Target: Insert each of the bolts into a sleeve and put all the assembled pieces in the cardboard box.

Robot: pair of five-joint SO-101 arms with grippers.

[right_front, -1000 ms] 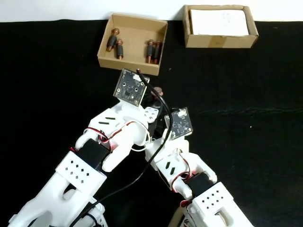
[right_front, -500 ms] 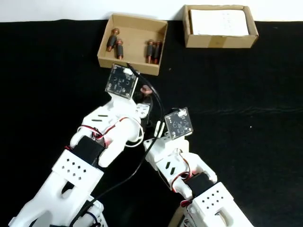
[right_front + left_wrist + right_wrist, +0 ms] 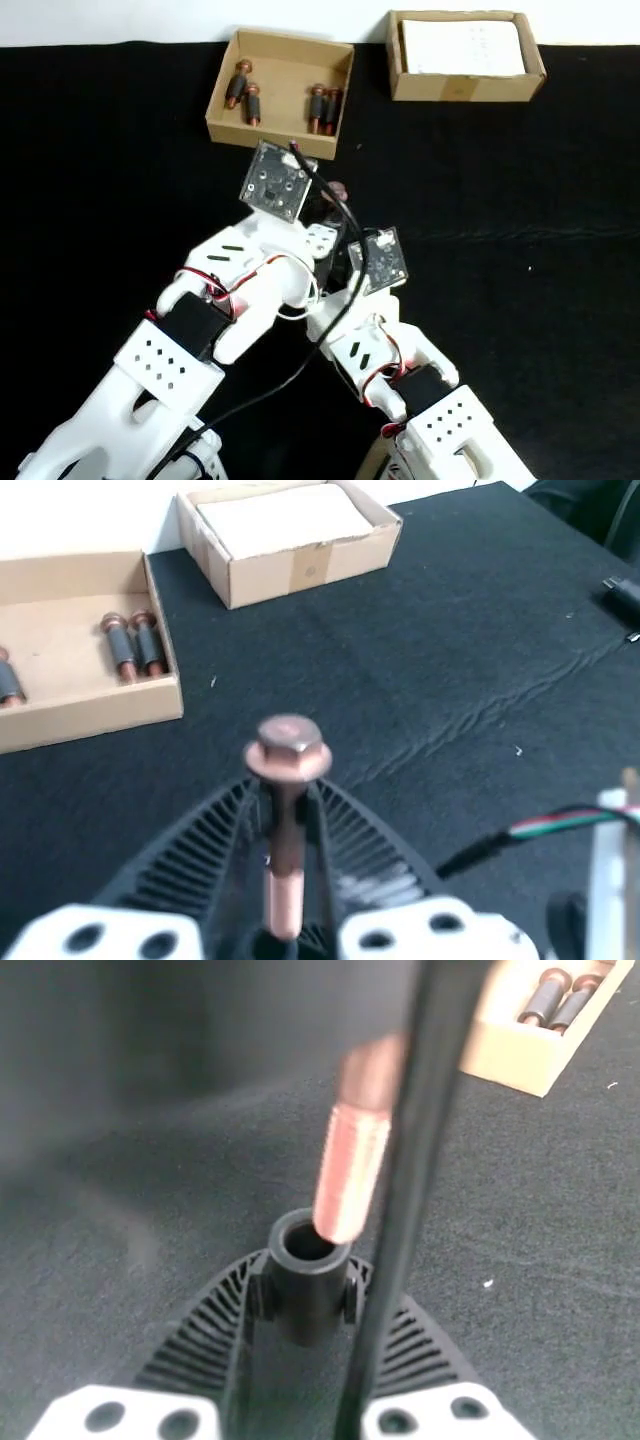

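The left jaws pinch a copper bolt (image 3: 285, 825) by its shaft. The right wrist view shows the right jaws pinching a black sleeve (image 3: 305, 1285), with the bolt's tip at its mouth. The high view shows four assembled pieces (image 3: 318, 108) in the cardboard box (image 3: 270, 138).

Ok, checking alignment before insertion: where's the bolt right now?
The bolt is clamped in the left gripper; the right wrist view shows its threaded tip at the mouth of the sleeve in the right gripper.
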